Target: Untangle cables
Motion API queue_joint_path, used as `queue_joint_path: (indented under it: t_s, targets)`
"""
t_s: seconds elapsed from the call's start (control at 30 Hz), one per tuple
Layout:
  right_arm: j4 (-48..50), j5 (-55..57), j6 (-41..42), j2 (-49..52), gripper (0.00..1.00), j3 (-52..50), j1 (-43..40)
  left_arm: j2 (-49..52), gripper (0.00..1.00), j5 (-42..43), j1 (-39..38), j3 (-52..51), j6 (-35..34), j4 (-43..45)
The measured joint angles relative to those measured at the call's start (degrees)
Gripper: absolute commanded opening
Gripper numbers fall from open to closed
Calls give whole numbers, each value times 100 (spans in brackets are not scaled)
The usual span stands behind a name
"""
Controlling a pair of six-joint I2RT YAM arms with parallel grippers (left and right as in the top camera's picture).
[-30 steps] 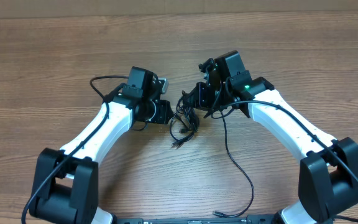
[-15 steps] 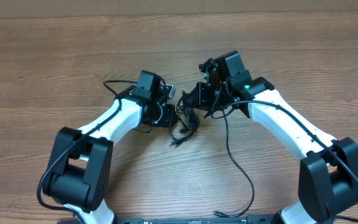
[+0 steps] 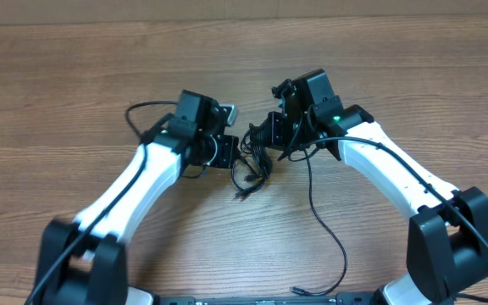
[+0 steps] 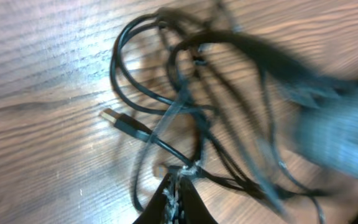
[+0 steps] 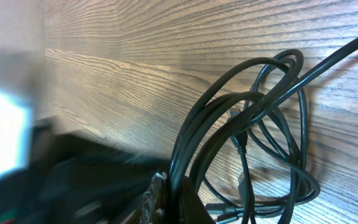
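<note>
The cables (image 3: 251, 169) are thin black cords in a tangled bunch of loops on the wooden table, between my two grippers. In the left wrist view the cables (image 4: 185, 106) spread in loops, with a silvery plug tip (image 4: 112, 117) lying flat on the wood. My left gripper (image 4: 179, 183) is shut on one strand at the near edge of the tangle; from above, the left gripper (image 3: 235, 155) sits at the bunch's left side. My right gripper (image 5: 169, 196) is shut on several strands of the cables (image 5: 272, 124). Overhead, the right gripper (image 3: 263, 140) is at the bunch's upper right.
A loose thin black cable trails from the right gripper across the table toward the front edge. An arm wire (image 3: 138, 114) loops out behind the left wrist. Bare wooden table (image 3: 74, 68) surrounds the arms.
The left gripper moved right into the tangle and closed on a strand. The right gripper and its hold stayed the same.
</note>
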Motion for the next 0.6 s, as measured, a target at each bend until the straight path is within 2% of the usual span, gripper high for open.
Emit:
queue_joint_path:
  t_s: [0.2, 0.3, 0.33, 0.37, 0.43, 0.5, 0.6]
  targets:
    - [-109, 190, 2, 0, 4, 0, 0, -1027, 4, -535, 0, 4, -37, -533]
    - [-173, 275, -2, 0, 4, 0, 0, -1314, 9, -951, 0, 4, -85, -761]
    - [-175, 278, -2, 0, 4, 0, 0, -1368, 13, -1047, 0, 4, -109, -787]
    - [-177, 275, 2, 0, 4, 0, 0, -1390, 25, -1108, 0, 4, -122, -793]
    - [-177, 275, 0, 0, 4, 0, 0, -1377, 41, -1196, 0, 7, -164, -826]
    - [-177, 275, 2, 0, 4, 0, 0, -1283, 47, -1226, 0, 7, -164, -879]
    - [-177, 275, 0, 0, 4, 0, 0, -992, 45, -1165, 0, 7, -170, -837]
